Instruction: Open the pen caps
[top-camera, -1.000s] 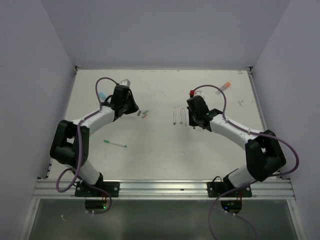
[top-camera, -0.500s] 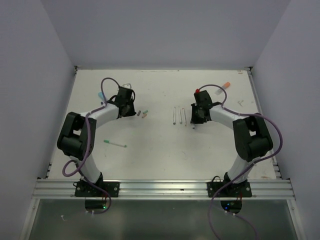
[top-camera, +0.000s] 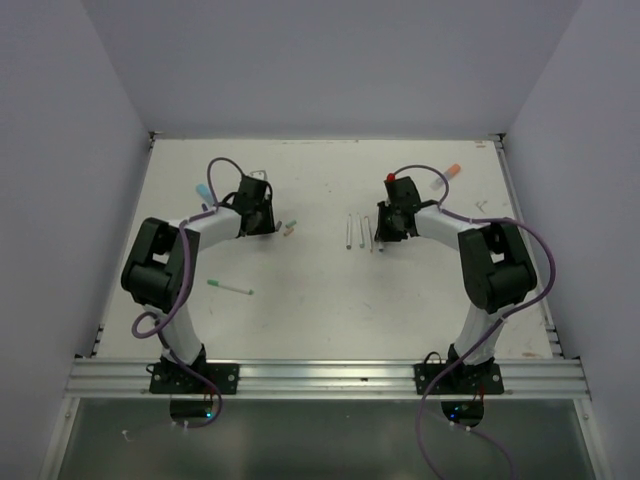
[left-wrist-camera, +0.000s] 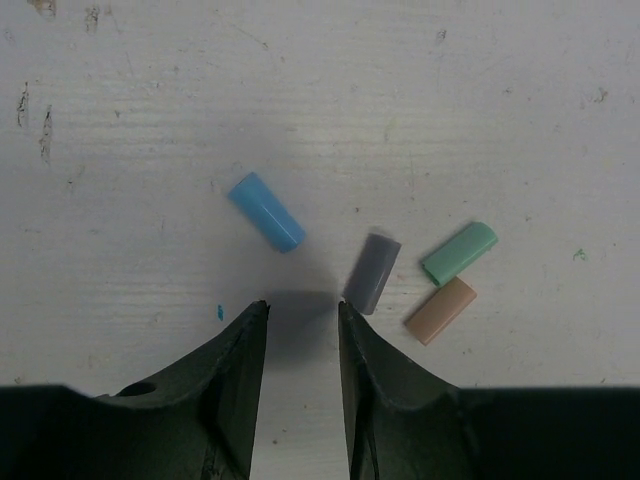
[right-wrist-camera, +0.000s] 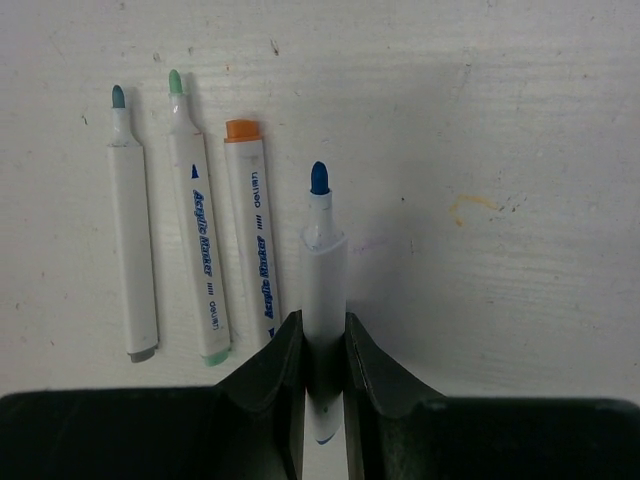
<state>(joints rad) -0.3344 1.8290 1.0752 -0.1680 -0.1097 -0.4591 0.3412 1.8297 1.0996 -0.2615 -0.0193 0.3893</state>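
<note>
In the left wrist view four pen caps lie loose on the table: a light blue cap, a grey cap, a green cap and a tan-orange cap. My left gripper stands open just short of them with nothing between its fingers. My right gripper is shut on a white marker whose blue tip is bare. Three uncapped markers lie in a row to its left. From above, the left gripper and right gripper both hang low over the table's far half.
A thin green pen lies in front of the left arm. An orange-capped marker lies at the back right, and a light blue one at the back left. Side walls close in the table.
The left jaws have opened over the caps. The right gripper has lowered its marker beside the row of markers. Both arms' elbows have swung back toward the far side.
</note>
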